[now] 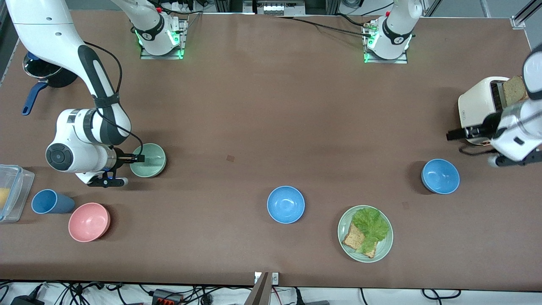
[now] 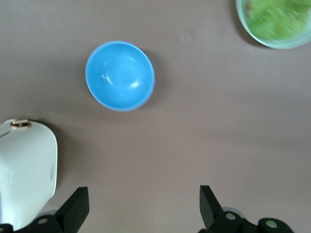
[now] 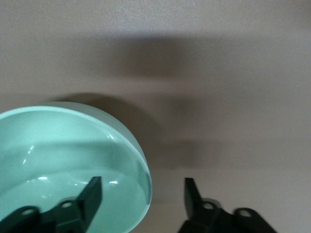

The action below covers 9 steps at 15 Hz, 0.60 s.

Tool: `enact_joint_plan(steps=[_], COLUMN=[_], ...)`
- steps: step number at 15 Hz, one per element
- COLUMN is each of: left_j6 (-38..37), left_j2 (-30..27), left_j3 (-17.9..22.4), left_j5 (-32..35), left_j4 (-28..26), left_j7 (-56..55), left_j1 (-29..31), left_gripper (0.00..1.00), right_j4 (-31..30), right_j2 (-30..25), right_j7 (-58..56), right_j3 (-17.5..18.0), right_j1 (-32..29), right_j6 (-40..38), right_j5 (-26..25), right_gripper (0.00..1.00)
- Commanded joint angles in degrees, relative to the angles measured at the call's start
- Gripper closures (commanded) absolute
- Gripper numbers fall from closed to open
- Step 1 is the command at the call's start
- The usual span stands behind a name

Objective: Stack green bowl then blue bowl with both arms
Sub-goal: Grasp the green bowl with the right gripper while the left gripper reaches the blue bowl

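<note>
Right gripper point(image 3: 143, 196) down at the green bowl point(image 1: 148, 160), toward the right arm's end of the table, fingers spread and straddling the rim: one finger point(image 3: 91, 194) inside the bowl, the other outside over bare table point(image 1: 262, 114), neither yet pressed to the wall so far as can be told. Rim pinch apparently chosen because a smooth round bowl offers no other hold for two narrow fingers. Bowl upright on the table, not lifted. Nearer the front camera from there, a pink bowl point(image 1: 89, 222) beside a darker blue cup point(image 1: 51, 201) tipped on its side, both apart from the gripper, with a clear container point(image 1: 12, 190) at the table edge. Left gripper point(image 2: 143, 206) up in the air beside the toaster point(image 1: 480, 108), jaws wide open and empty, on the move. The blue bowl point(image 1: 440, 176) at the left arm's end of the table sits upright just ahead of those fingers in the left wrist view point(image 2: 120, 75) (probably the left arm's target, being closest). A second blue bowl point(image 1: 286, 204) rests mid-table, near the green plate point(image 1: 365, 233) with lettuce and toast. Stacking not yet begun.
</note>
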Motion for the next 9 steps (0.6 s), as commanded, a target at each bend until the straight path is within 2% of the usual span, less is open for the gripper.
enact_joint_plan(steps=[1, 5, 9], left_j6=[5.3, 14.1, 18.5], left_j2=[6.1, 12.5, 17.3], left_j3=[-0.3, -0.3, -0.3], left_j5=[-0.4, -0.3, -0.4], left_j4=[0.9, 0.9, 0.8], left_j7=[0.4, 1.3, 10.3], left_j1=[1.8, 4.4, 6.8], left_gripper=[0.0, 0.0, 0.0], right_j4=[0.4, 1.1, 4.7], right_j2=[0.0, -0.3, -0.6], right_j7=[0.4, 0.6, 1.5], right_j3=[0.3, 0.7, 2.2], right_j1=[-0.2, 0.8, 9.0], right_j6=[-0.8, -0.9, -1.0], right_j5=[-1.0, -0.5, 0.1], right_gripper=[1.0, 1.0, 1.0])
